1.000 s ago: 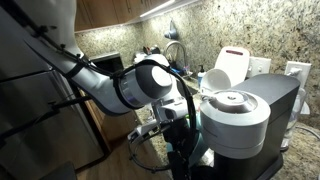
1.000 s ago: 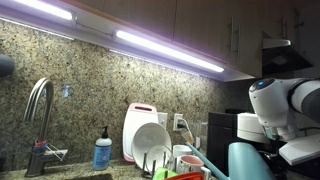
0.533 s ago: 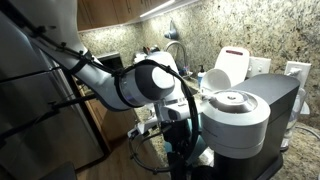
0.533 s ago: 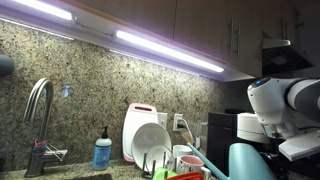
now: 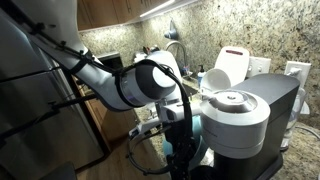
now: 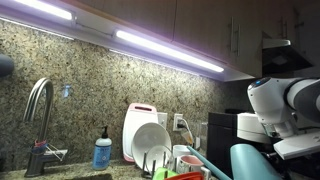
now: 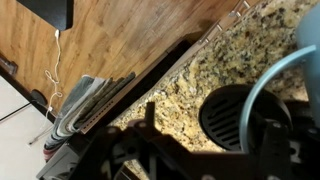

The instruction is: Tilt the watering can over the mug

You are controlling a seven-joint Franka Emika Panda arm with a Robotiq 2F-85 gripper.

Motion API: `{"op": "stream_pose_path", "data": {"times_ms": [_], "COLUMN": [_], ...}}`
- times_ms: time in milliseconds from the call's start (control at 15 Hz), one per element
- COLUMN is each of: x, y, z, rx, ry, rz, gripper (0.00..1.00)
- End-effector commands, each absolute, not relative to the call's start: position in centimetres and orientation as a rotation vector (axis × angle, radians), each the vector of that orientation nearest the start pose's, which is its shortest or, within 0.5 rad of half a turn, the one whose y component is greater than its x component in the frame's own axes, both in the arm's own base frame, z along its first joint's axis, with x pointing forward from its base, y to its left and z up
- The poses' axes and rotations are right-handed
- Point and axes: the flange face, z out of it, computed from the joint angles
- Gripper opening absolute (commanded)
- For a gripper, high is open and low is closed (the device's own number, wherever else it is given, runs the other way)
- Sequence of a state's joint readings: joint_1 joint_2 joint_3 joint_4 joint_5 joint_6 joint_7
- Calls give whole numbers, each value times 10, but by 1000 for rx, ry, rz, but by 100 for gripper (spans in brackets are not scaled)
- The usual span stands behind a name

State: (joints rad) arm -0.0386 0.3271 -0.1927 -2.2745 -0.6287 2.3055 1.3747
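Teal watering can (image 6: 256, 166) low at 5 o'clock in an exterior view, just beside the grey-and-black coffee machine (image 5: 245, 115), granite bench (image 7: 250, 50) beneath in wrist view, fingers (image 7: 150, 140) dark and blurred there, grip state cannot be told

Both exterior views sit close, sharing the coffee machine (image 5: 240, 112); wrist view looks down.

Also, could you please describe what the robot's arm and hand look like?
The arm is built of rounded white segments joined by dark bands, with black cables running along it. The hand is black; its details are too dim to make out.
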Motion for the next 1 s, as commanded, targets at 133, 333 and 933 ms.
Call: {"op": "stream_pose_path", "data": {"times_ms": [133, 333, 933], "x": [492, 492, 497], "y": [-128, -122, -102], "z": [208, 207, 212], "rx": [2037, 2003, 1968], "ry": [-1462, -1479, -1510], "rz": [179, 227, 369], "gripper": [38, 30, 2]}}
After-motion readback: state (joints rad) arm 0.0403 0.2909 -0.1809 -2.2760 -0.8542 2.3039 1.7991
